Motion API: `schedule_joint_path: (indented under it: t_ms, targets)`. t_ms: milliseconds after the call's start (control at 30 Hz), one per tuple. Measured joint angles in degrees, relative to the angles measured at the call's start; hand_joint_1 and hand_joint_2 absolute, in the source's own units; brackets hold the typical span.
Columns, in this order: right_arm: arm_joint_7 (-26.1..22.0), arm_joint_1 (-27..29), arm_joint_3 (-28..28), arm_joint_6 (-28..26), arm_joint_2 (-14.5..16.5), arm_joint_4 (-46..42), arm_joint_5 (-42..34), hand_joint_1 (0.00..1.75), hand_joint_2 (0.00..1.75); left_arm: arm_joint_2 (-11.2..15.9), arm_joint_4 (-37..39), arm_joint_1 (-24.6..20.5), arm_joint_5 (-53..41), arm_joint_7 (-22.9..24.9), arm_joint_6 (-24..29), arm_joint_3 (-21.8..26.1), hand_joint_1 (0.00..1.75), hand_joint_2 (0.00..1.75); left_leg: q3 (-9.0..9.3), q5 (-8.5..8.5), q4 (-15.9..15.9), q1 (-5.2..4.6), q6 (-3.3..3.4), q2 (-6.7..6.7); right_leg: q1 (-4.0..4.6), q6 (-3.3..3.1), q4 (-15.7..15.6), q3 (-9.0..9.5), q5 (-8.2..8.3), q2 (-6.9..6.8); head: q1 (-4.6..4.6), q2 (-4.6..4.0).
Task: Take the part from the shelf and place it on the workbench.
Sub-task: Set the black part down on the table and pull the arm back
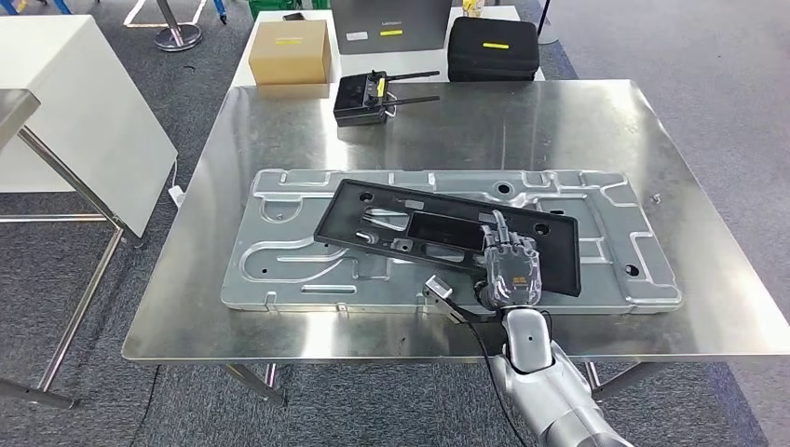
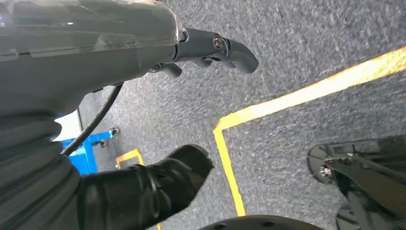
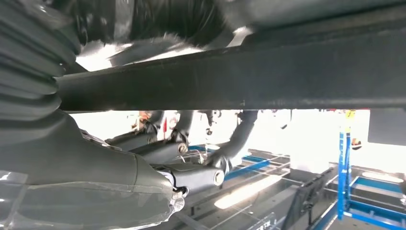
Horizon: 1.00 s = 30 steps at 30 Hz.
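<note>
The part, a long black plastic frame (image 1: 438, 228), lies slantwise on a silver stamped panel (image 1: 279, 251) on the steel workbench (image 1: 559, 121). My right hand (image 1: 510, 265) is open over the frame's near edge toward its right end. In the right wrist view that edge is a dark bar (image 3: 239, 81), with my fingers (image 3: 196, 177) on one side of it. My left hand (image 2: 119, 57) hangs over grey carpet, its fingers (image 2: 230, 48) and thumb (image 2: 158, 182) apart and holding nothing.
At the bench's far side stand a cardboard box (image 1: 289, 51), a black device with antennas (image 1: 368, 98), a grey box (image 1: 391, 23) and a black case (image 1: 494, 47). A white table (image 1: 74, 112) and a steel frame (image 1: 14, 107) stand to the left.
</note>
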Motion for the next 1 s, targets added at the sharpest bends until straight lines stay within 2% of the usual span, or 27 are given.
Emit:
schedule_joint_path:
  t_ms: [33,67,167,200,233,333,367,400,433,500,533,567,633,700,733,767,833,867,900,933,967,1000]
  targets:
    - [-0.4,-0.1,-0.5,0.0,0.2,0.1,-0.4,0.0,0.0,0.0,0.0,-0.1,0.1,0.0,0.1,0.0,0.0,0.0,1.31,0.69,-2.6,-0.06,0.27,-0.02,0.1,0.29,0.1,-0.03,-0.04,0.07,0.01,0.0]
    - [-0.9,-0.1,-1.0,0.0,0.3,0.3,-0.8,0.0,0.0,0.0,0.0,-0.1,0.2,0.1,0.2,0.0,0.0,0.0,1.92,0.77,-3.9,-0.14,0.6,-0.05,0.2,0.62,0.2,-0.07,-0.04,0.15,0.03,0.0]
    - [-2.2,-0.1,-2.4,0.0,0.8,0.9,-1.9,0.0,0.0,0.0,0.0,-0.2,0.6,0.2,0.1,0.0,0.0,0.0,2.05,1.07,-4.3,-0.21,1.82,-0.06,0.17,1.65,0.1,-0.08,0.01,0.25,0.07,0.0]
    - [-2.4,-0.1,-2.8,0.0,0.9,1.0,-2.0,0.0,0.0,0.0,0.0,-0.2,0.7,0.2,0.0,0.0,0.0,0.0,2.09,1.29,-4.6,-0.15,2.24,-0.02,0.1,1.94,0.9,-0.43,-0.62,0.22,0.07,0.0]
    - [-2.6,0.0,-3.2,0.0,1.0,1.2,-2.2,0.0,0.0,0.0,0.0,-0.2,0.7,0.2,0.0,0.0,0.0,0.0,2.07,1.51,-4.8,-0.09,2.61,0.02,0.02,2.17,2.8,-1.32,-1.92,0.2,0.08,0.0]
    - [-2.8,0.2,-3.8,0.0,1.0,1.8,-2.2,0.0,0.0,0.0,0.0,-0.1,0.8,0.2,0.0,0.0,0.0,0.0,1.72,1.69,-4.8,-0.22,3.04,0.04,-0.12,2.58,13.4,-6.38,-7.13,0.16,0.08,0.0]
    - [-2.9,0.4,-3.9,0.0,1.0,2.0,-2.2,0.0,0.0,0.1,0.0,-0.1,0.8,0.2,0.0,0.1,0.0,0.0,1.64,1.69,-4.7,-0.29,3.07,0.02,-0.13,2.61,15.6,-7.44,-7.56,0.15,0.08,0.0]
    - [-3.0,0.5,-4.0,0.0,1.1,2.2,-2.3,0.0,0.0,0.1,0.0,-0.1,0.8,0.2,0.0,0.1,0.0,0.0,1.62,1.69,-4.6,-0.34,3.06,0.0,-0.12,2.54,15.6,-7.46,-6.87,0.16,0.08,0.0]
    - [-3.3,0.6,-4.2,0.0,1.1,2.3,-2.5,0.0,0.0,0.1,0.0,-0.1,0.8,0.3,0.0,0.1,0.0,0.0,1.64,1.69,-4.5,-0.38,3.04,-0.02,-0.1,2.37,13.4,-6.34,-5.24,0.16,0.09,0.0]
    - [-3.9,0.5,-4.7,0.0,1.2,2.5,-2.9,0.0,0.0,0.0,0.0,-0.1,0.8,0.5,0.0,0.1,0.0,0.0,1.65,1.68,-4.3,-0.42,2.93,-0.04,0.01,1.8,5.8,-2.57,-1.71,0.18,0.09,0.0]
    - [-4.2,0.4,-4.9,0.0,1.2,2.5,-3.1,0.0,0.0,0.0,0.0,-0.1,0.8,0.6,0.0,0.1,0.0,0.0,1.52,1.69,-4.2,-0.48,2.77,-0.05,0.2,1.5,2.7,-1.15,-0.59,0.2,0.09,0.0]
    - [-4.4,0.4,-5.1,0.0,1.4,2.6,-3.2,0.0,0.0,-0.1,0.0,-0.1,0.8,0.8,0.0,0.1,0.0,0.0,1.35,1.76,-4.2,-0.49,2.53,-0.06,0.4,1.27,1.0,-0.47,-0.11,0.23,0.08,0.0]
    - [-4.8,0.3,-5.3,0.0,1.6,2.8,-3.4,0.0,0.0,-0.1,0.0,-0.2,0.8,1.0,-0.1,0.1,0.0,0.0,1.06,2.02,-4.2,-0.51,1.95,-0.08,0.74,0.94,0.2,-0.47,0.23,0.28,0.07,0.0]
    - [-5.0,0.2,-5.6,0.0,1.8,3.0,-3.7,0.0,0.0,-0.1,0.0,-0.1,0.8,1.0,-0.1,0.1,0.0,0.0,0.83,1.69,-4.0,-0.53,1.35,-0.11,0.48,0.39,-0.2,-0.63,0.73,0.14,0.07,0.0]
    - [-5.2,0.1,-5.8,0.0,1.9,3.1,-3.9,0.0,0.0,0.0,0.0,-0.1,0.9,1.0,-0.2,0.1,0.0,0.0,0.39,0.57,-3.0,-0.53,1.04,-0.1,0.29,0.01,-0.5,-0.77,1.09,0.05,0.06,0.0]
    - [-5.4,0.1,-6.0,0.0,2.1,3.1,-3.9,0.0,0.0,0.0,0.0,-0.1,0.9,0.9,-0.2,0.2,0.0,0.0,-0.41,-1.23,-0.9,-0.48,0.78,-0.08,0.13,-0.32,-0.7,-0.98,1.43,-0.03,0.04,0.0]
    - [-5.8,0.0,-6.4,0.0,2.3,3.2,-4.0,0.0,0.0,0.0,0.0,-0.1,1.0,0.7,-0.3,0.2,0.0,0.0,-2.84,-5.82,6.0,-0.27,0.35,-0.01,0.11,-0.66,-0.6,-1.75,1.98,-0.13,0.02,0.0]
    - [-6.0,0.0,-6.6,0.0,2.4,3.3,-4.1,0.0,0.0,0.0,0.0,-0.1,1.1,0.6,-0.3,0.2,0.0,0.0,-3.67,-7.29,9.0,-0.2,0.19,-0.01,0.14,-0.66,-0.5,-2.27,2.27,-0.18,0.02,0.0]
    - [-6.1,0.0,-6.8,0.0,2.5,3.4,-4.2,0.0,0.0,0.1,0.0,-0.1,1.1,0.6,-0.3,0.2,0.0,0.0,-3.72,-7.82,10.3,-0.15,0.05,0.0,0.15,-0.6,-0.3,-2.83,2.59,-0.21,0.02,0.0]
    - [-6.3,0.1,-7.0,0.0,2.5,3.5,-4.3,0.0,0.0,0.1,0.0,-0.1,1.2,0.5,-0.3,0.2,0.0,0.0,-2.54,-7.23,9.3,-0.12,-0.03,0.0,0.13,-0.49,-0.1,-3.42,2.92,-0.22,0.01,0.0]
    - [-6.6,0.1,-7.1,0.0,2.6,3.6,-4.6,0.0,0.0,0.2,0.0,-0.1,1.3,0.4,-0.3,0.2,0.0,0.0,-0.54,-6.03,6.5,-0.08,-0.06,0.01,0.08,-0.34,0.1,-3.96,3.24,-0.2,0.01,0.0]
    - [-6.8,0.0,-7.4,0.0,2.6,3.6,-4.8,0.0,0.0,0.2,0.0,-0.2,1.3,0.4,-0.3,0.2,0.0,0.0,2.04,-4.98,2.5,-0.05,0.01,0.0,0.03,-0.09,0.3,-4.46,3.58,-0.19,0.01,0.0]
